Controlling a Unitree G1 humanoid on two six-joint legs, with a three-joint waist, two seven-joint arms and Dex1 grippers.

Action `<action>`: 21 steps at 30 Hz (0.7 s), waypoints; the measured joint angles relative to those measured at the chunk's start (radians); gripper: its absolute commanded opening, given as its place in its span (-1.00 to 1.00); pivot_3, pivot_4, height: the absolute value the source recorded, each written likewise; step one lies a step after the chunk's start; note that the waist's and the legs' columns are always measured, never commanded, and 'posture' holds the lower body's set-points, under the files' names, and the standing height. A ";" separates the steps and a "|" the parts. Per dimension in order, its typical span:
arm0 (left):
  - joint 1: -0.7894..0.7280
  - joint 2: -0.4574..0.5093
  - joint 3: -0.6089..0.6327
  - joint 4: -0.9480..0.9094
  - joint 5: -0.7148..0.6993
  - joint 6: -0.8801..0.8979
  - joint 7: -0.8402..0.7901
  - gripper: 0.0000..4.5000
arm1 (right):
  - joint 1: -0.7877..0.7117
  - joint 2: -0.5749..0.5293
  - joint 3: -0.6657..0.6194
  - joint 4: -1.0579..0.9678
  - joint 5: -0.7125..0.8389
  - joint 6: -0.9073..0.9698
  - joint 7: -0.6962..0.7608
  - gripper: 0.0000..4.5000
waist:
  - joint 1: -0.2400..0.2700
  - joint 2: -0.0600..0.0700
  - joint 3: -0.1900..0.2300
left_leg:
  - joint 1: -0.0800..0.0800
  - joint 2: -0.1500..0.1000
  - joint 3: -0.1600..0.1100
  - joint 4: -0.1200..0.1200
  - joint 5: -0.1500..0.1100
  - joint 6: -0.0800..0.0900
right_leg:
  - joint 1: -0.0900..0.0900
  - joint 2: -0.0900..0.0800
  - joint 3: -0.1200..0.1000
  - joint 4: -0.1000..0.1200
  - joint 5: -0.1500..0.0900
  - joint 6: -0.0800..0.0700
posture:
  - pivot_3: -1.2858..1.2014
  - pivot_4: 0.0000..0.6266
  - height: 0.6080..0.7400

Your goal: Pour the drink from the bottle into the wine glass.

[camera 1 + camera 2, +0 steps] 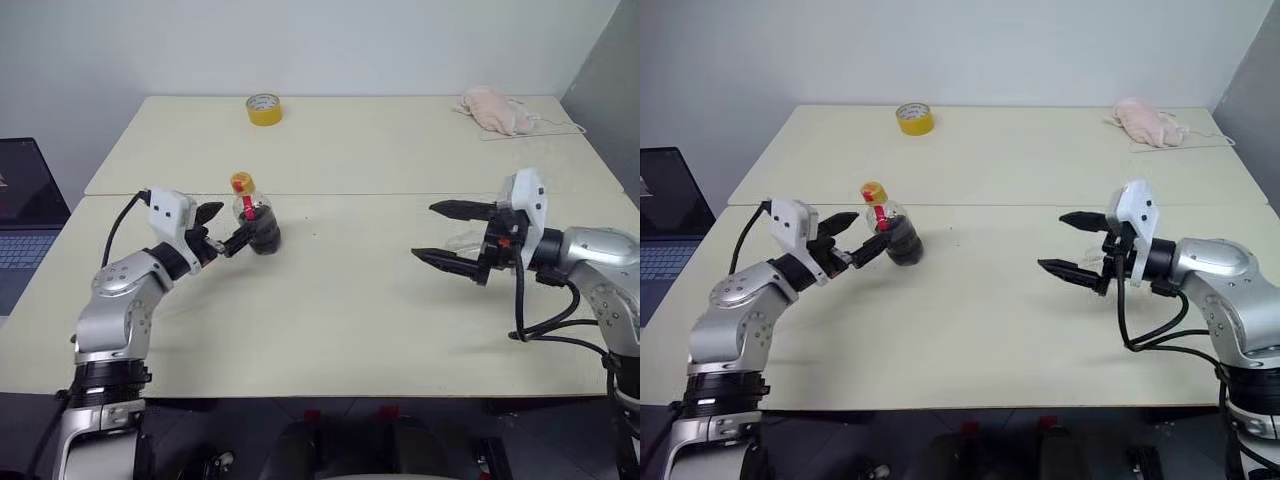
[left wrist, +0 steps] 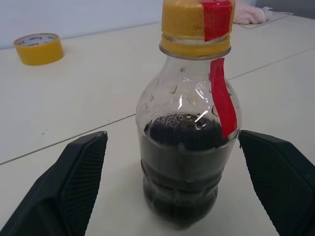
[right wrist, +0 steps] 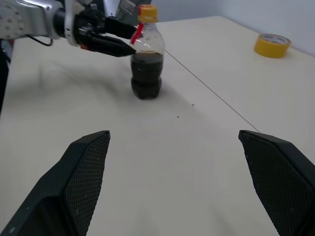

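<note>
Cream table (image 1: 330, 300): bottle (image 1: 256, 223) red-labelled, print unreadable; left hand (image 1: 222, 232), right hand (image 1: 452, 236) spread.

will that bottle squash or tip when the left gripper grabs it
The bottle is thin clear plastic, so its empty upper part may dent. Drink fills only the rounded lower body, so it probably sits stable. The left gripper stands open just short of it.

The small clear glossy plastic bottle (image 2: 189, 123) wears a ridged yellow-orange plastic cap (image 2: 195, 24); the cream counter (image 1: 340, 300) looks matt; ribbed black claw fingers (image 2: 78, 182).
</note>
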State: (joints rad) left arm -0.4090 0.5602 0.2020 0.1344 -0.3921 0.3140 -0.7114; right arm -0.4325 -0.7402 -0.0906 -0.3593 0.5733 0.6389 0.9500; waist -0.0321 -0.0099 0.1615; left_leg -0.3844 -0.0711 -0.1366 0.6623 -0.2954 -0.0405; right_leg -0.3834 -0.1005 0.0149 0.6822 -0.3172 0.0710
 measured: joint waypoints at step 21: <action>-0.122 -0.125 -0.067 0.230 0.070 -0.162 -0.021 0.47 | -0.015 0.000 0.027 -0.026 0.008 0.027 -0.032 1.00 | 0.000 -0.002 -0.001 | 0.000 -0.002 -0.001 0.001 0.000 0.000 | 0.000 -0.001 0.000 0.000 0.000 0.000 | 0.03 -0.52 1.00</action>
State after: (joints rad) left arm -0.5309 0.4354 0.1354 0.3645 -0.3218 0.1517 -0.7320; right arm -0.4476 -0.7399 -0.0637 -0.3852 0.5813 0.6659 0.9183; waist -0.0324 -0.0121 0.1604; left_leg -0.3845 -0.0733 -0.1381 0.6628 -0.2954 -0.0404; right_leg -0.3833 -0.1017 0.0144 0.6823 -0.3170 0.0714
